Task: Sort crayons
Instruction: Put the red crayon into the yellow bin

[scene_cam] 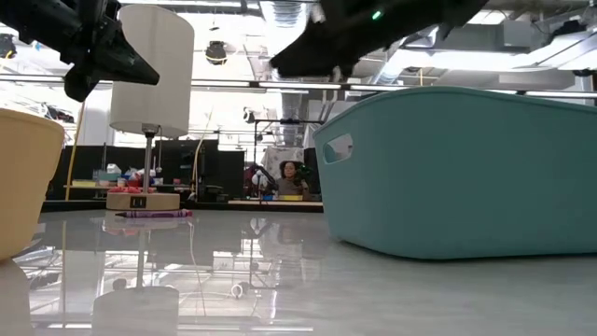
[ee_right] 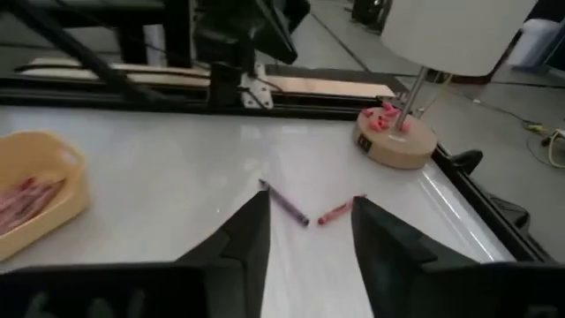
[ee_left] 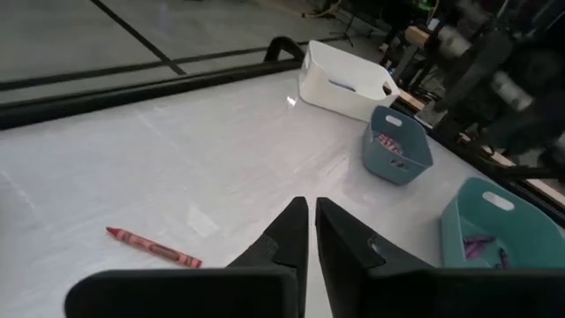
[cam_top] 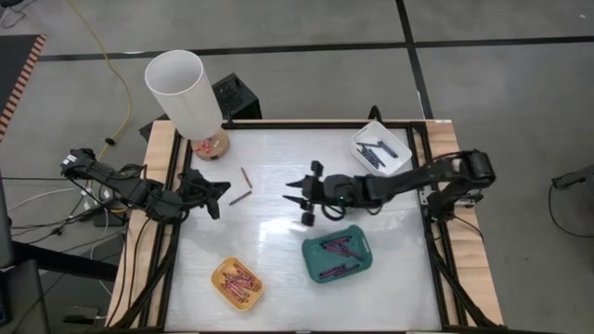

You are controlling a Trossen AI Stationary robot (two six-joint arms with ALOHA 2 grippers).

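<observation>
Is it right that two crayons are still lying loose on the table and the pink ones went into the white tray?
Not quite. Two loose crayons do lie on the table, but the pink ones are in the yellow tray. The white tray holds dark ones. The high view shows this.

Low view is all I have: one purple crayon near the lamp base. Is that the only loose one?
Observer: No. A red crayon lies close to the purple crayon, not touching it, between the two arms.
Operator: Is either end effector holding anything?
Observer: No. The right end effector is open and empty, pointing toward both crayons. The left end effector is shut and empty.
Operator: Any tray besides the yellow and teal ones?
Observer: Yes, a white tray at the table's far right corner, with dark crayons in it.
</observation>
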